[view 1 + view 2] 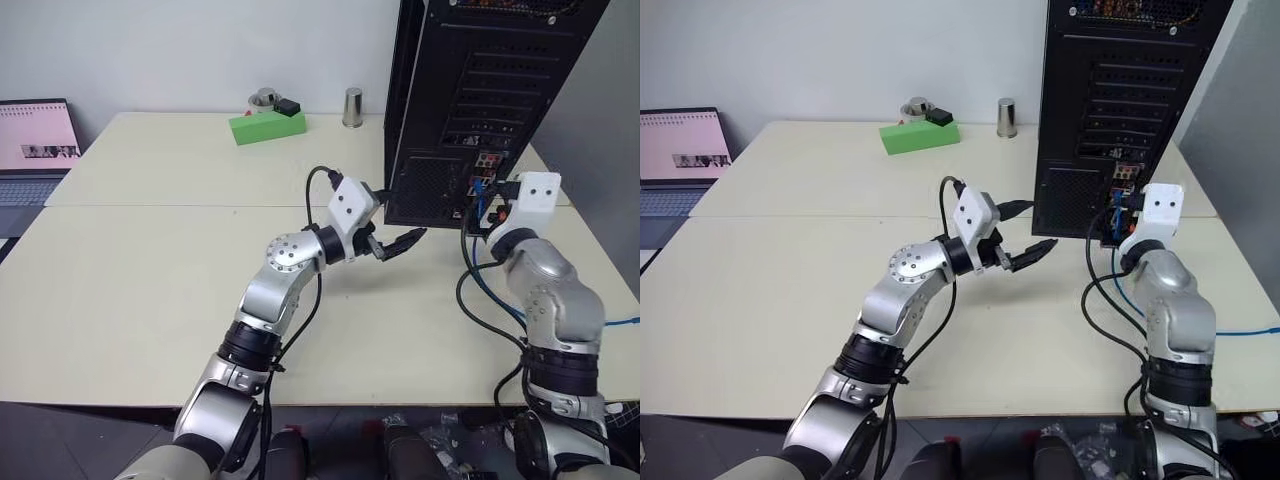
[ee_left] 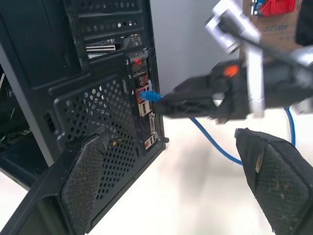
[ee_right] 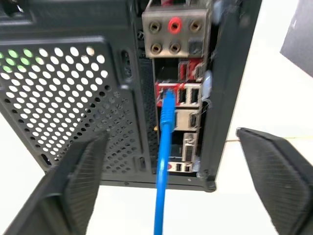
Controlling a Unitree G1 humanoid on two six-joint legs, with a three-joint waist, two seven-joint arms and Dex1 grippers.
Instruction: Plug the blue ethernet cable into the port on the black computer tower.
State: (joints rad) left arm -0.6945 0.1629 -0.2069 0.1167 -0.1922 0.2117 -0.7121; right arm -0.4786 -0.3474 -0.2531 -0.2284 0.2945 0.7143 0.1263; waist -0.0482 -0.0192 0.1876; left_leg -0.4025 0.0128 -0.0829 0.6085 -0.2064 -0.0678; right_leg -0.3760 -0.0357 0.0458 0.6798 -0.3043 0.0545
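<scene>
While both tools (image 2: 181,181) (image 3: 168,186) released: blue ethernet cable (image 3: 164,161) in black computer tower (image 3: 73,73) port.

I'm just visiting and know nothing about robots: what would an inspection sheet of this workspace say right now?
Surface: pale cream table, bare where the arms work.
Job's things: blue ethernet cable has its plug sitting in a port on the back of the black computer tower, and hangs down from it.
Clutter: green box and metal cup at the table's far edge.
Grippers: left end effector open, hovering in front of the tower; right end effector open, fingers either side of the cable, not touching it.
Cables: black arm cables loop beside the right arm.
Surroundings: open laptop at far left, white wall behind.
</scene>
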